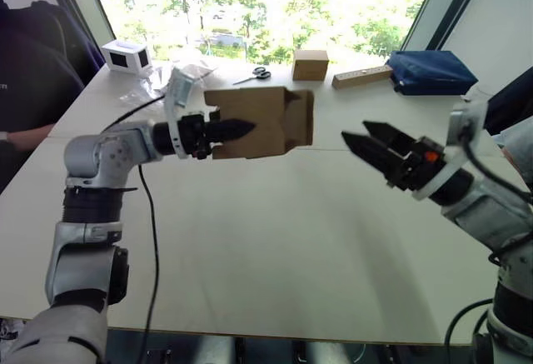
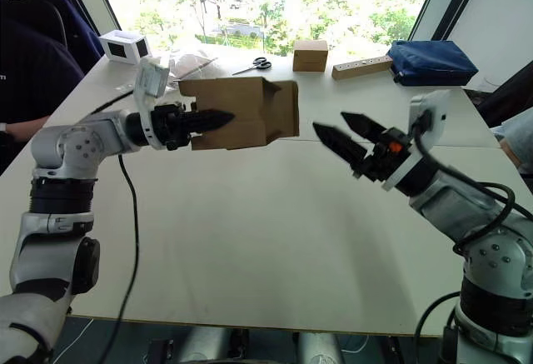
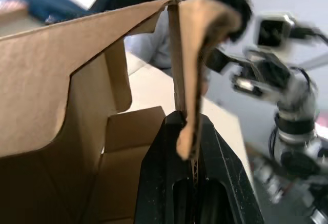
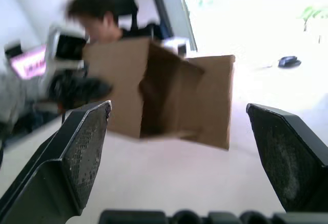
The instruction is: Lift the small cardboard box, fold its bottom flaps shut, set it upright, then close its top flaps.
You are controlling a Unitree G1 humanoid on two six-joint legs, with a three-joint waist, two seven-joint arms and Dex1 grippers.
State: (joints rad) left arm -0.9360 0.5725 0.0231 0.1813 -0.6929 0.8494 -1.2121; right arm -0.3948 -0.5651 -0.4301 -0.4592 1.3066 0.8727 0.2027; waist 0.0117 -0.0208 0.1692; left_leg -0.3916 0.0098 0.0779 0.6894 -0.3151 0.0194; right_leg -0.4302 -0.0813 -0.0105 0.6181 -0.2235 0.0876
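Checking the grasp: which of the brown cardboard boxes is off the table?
The small cardboard box, clamped on one wall by the left tool; the smoother cardboard cube sits on the far table edge.

small cardboard box (image 1: pixel 262 121) above table (image 1: pixel 275 239) – between left gripper (image 1: pixel 237 128) and right gripper (image 1: pixel 356 142) | scissors (image 1: pixel 261 73) behind

**Left arm clamped and raised, right arm spread and waiting**

My left arm comes in from the lower left of the frame, elbow bent, forearm reaching level toward the centre. Its black two-fingered left gripper (image 1: pixel 237 128) sits at upper centre-left, fingers pinched together on a wall of the plain brown corrugated small cardboard box (image 1: pixel 268 122), held clear of the surface. My right arm enters from the lower right, angled up toward the middle. Its black two-fingered right gripper (image 2: pixel 340 132) has its fingers spread wide, tips pointing left, just short of the box.
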